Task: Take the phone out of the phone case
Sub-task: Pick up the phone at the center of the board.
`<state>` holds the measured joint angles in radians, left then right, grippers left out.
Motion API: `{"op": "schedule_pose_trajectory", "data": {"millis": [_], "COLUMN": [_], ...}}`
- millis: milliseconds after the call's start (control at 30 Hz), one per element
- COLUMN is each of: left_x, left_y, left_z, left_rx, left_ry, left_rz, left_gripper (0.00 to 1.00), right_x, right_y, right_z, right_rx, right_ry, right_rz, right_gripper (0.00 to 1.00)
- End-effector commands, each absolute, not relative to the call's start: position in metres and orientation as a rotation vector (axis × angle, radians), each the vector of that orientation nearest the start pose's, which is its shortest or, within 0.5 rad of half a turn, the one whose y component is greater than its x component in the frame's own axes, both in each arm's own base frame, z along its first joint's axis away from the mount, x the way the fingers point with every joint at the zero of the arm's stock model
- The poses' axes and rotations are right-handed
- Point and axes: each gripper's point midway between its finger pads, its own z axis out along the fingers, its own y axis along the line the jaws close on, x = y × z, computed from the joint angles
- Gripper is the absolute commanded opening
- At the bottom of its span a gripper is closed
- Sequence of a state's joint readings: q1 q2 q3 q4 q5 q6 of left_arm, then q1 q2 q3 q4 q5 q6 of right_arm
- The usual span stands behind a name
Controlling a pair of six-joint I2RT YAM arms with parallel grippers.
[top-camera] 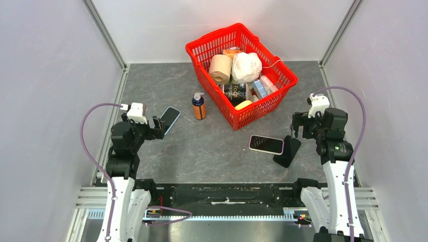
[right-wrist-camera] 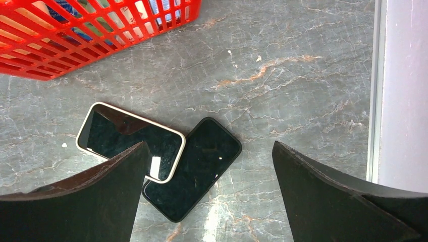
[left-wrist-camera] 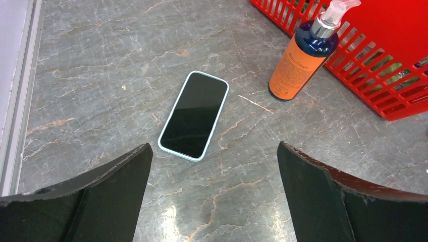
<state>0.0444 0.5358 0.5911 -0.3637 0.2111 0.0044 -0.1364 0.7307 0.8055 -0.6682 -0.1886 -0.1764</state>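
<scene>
A phone in a pale blue phone case lies screen up on the grey table, left of the basket. My left gripper hangs open just short of its near end, touching nothing. On the right, a phone in a cream case lies with one end resting on a black phone; both also show in the top view, cream and black. My right gripper hovers open above the black one, empty.
A red basket full of groceries stands at the back centre, and its walls show in both wrist views. An orange pump bottle with a blue top stands between the basket and the blue-cased phone. White walls enclose both sides.
</scene>
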Motion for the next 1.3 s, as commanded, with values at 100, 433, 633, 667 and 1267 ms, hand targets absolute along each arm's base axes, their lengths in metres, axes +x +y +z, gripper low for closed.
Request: {"op": "schedule_pose_trajectory", "data": {"millis": [100,433,633,667,1267], "left_x": [0.262,0.261,0.253,0.251,0.259], "left_y": [-0.020,-0.011,-0.008,-0.011,-0.028], "left_z": [0.219,0.234,0.258,0.261,0.241], "left_rx": [0.120,0.107,0.118,0.135,0.181], "left_ry": [1.816,1.822,1.799,1.791,1.872], "left_rz": [-0.127,-0.065,-0.036,-0.051,-0.189], "left_gripper": [1.00,1.00,1.00,1.00,1.00], "right_x": [0.247,0.240,0.236,0.234,0.217], "right_y": [-0.001,-0.003,-0.038,-0.045,0.051], "right_z": [0.205,0.214,0.210,0.209,0.159], "right_rx": [-0.189,-0.170,-0.071,-0.058,-0.894], "right_ry": [2.106,2.108,2.223,2.256,2.305], "right_rz": [0.058,0.047,-0.158,-0.199,0.159], "right_gripper": [0.99,0.99,0.99,0.99,0.99]}}
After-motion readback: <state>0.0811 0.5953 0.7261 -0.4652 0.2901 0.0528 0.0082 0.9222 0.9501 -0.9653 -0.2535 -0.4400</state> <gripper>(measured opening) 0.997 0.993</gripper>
